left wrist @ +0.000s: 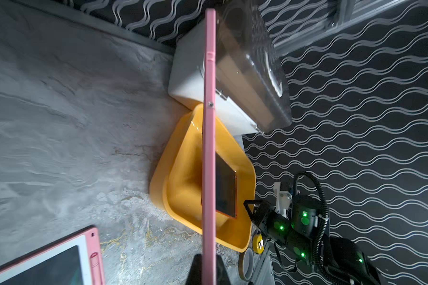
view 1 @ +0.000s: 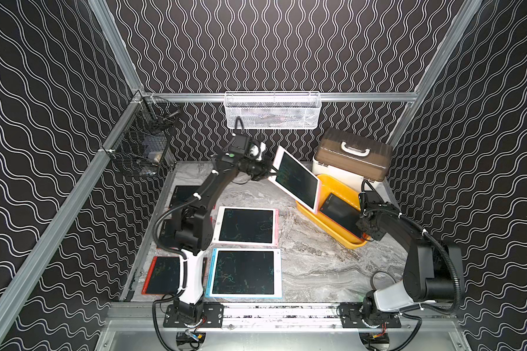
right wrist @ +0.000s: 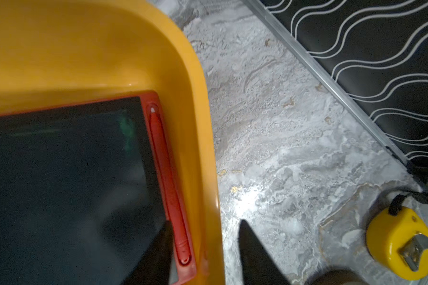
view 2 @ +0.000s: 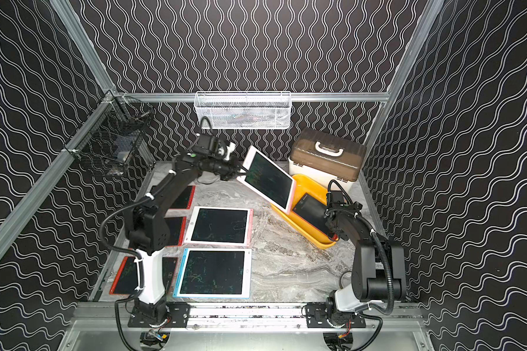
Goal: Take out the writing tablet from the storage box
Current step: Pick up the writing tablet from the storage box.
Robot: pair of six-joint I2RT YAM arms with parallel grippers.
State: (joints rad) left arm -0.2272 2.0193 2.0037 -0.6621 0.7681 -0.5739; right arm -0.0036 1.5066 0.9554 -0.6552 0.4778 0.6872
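Closest to the left wrist lens runs the edge of the pink-framed writing tablet (left wrist: 209,148), pinched at its rim by the clenched left claw (left wrist: 209,271). Both top views show it lifted and steeply tilted. Its low corner hangs over the shallow yellow plastic storage box (view 1: 338,238), on the side toward the desk's middle. Whether that corner touches the rim I cannot tell. The lift-out looks nearly done. The next move calls for carrying the tablet clear to the bare grey marble desk (view 1: 317,267) and laying it flat.

A red-framed tablet (right wrist: 59,185) lies in the box. Only the right wrist view shows the right claw (right wrist: 205,246) released, its fingers astride the box wall and grasping nothing. It also shows a red stylus (right wrist: 168,185) docked in that tablet's frame. Only the top views show the blue-framed tablet (view 1: 244,273) lying flat beside the left arm's base.
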